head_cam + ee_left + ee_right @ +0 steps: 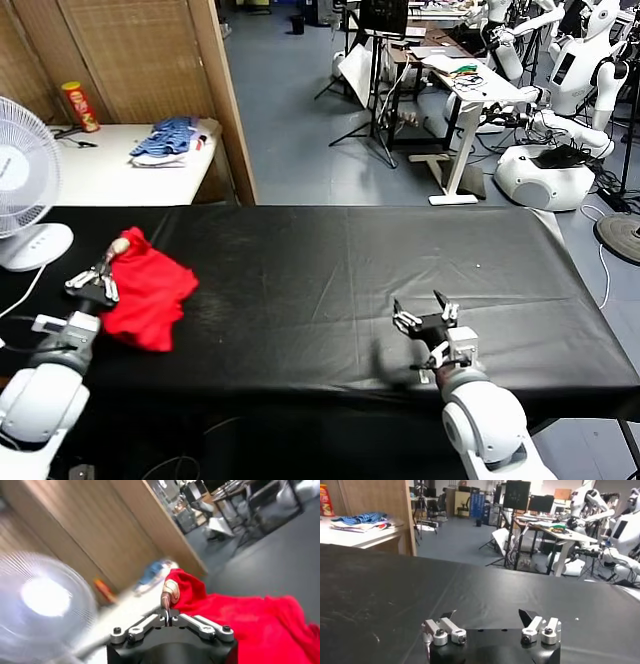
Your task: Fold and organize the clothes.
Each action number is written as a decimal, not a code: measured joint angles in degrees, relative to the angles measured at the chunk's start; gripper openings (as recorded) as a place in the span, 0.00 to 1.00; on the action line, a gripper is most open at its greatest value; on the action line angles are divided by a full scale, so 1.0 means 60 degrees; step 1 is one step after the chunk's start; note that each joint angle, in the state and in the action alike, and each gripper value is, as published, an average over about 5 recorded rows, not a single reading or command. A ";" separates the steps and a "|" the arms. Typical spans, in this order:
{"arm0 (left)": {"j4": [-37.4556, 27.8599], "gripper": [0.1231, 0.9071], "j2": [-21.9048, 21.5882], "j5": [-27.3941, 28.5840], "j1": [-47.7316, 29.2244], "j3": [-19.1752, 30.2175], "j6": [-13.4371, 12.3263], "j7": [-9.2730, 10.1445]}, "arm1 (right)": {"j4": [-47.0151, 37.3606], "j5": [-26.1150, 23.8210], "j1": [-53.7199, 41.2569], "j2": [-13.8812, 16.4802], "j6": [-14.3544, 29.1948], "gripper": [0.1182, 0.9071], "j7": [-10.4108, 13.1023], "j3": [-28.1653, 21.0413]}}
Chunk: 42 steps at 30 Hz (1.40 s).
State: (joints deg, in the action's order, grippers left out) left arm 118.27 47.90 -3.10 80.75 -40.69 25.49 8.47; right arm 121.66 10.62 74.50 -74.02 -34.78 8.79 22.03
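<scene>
One red T-shirt [148,292] edge is pinched in the left gripper [108,262] jaws; right gripper [425,318] jaws gape wide, well apart.

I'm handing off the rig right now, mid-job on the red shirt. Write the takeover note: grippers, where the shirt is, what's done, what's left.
Left gripper: shut on a corner of the red T-shirt, at the table's left side, near the white fan.
Right gripper: open, holding nothing, low over the bare black table at the front right, well away from the shirt.
Shirt: hanging from the left gripper over the left part of the table, not spread flat. A bit of tan print shows at the pinched corner.
Done: one corner gripped. No fold visible.
Left: spread the shirt flat, likely with the right gripper's help, then fold and place it neatly.
</scene>
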 joint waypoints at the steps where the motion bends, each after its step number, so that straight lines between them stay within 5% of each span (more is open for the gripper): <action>1: 0.0162 0.03 0.0065 -0.0235 -0.0001 0.0133 0.0060 0.0040 | -0.0002 -0.0031 0.0041 -0.0008 0.0005 0.86 -0.0009 -0.0007; 10: 0.0322 0.03 0.1754 -0.2544 -0.0467 0.2763 0.0033 0.0483 | 0.0090 -0.0025 0.0402 0.0069 0.0032 0.86 -0.0180 0.0113; 15: -0.0240 0.03 0.2757 -0.2600 -0.0887 0.3987 -0.0598 0.0410 | 0.0059 0.0335 0.0422 0.0253 0.0044 0.86 -0.0615 0.0021; 18: -0.0354 0.13 0.3001 -0.2546 -0.0988 0.4323 -0.0847 0.0115 | -0.0010 0.0613 0.0314 0.0414 0.0030 0.86 -0.1050 -0.0180; 23: -0.0125 0.48 0.2992 -0.2603 -0.0928 0.4411 -0.1086 -0.0483 | -0.0262 0.1509 -0.0066 0.0509 -0.0097 0.86 -0.1276 -0.0727; 29: 0.0529 0.82 0.2728 -0.2924 -0.0730 0.4114 -0.1339 -0.0548 | -0.1109 0.3142 -0.1193 0.0098 -0.0331 0.86 -0.0683 -0.1769; 42: 0.1576 0.86 0.2713 -0.2860 0.0204 0.2977 -0.1497 -0.0362 | -0.4036 0.4706 -0.3535 -0.1452 -0.0326 0.79 -0.0296 -0.3546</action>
State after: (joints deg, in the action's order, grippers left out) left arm 127.72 64.18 -20.27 81.98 -22.83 16.50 6.29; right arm 97.44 38.85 53.29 -82.74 -36.73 7.01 0.75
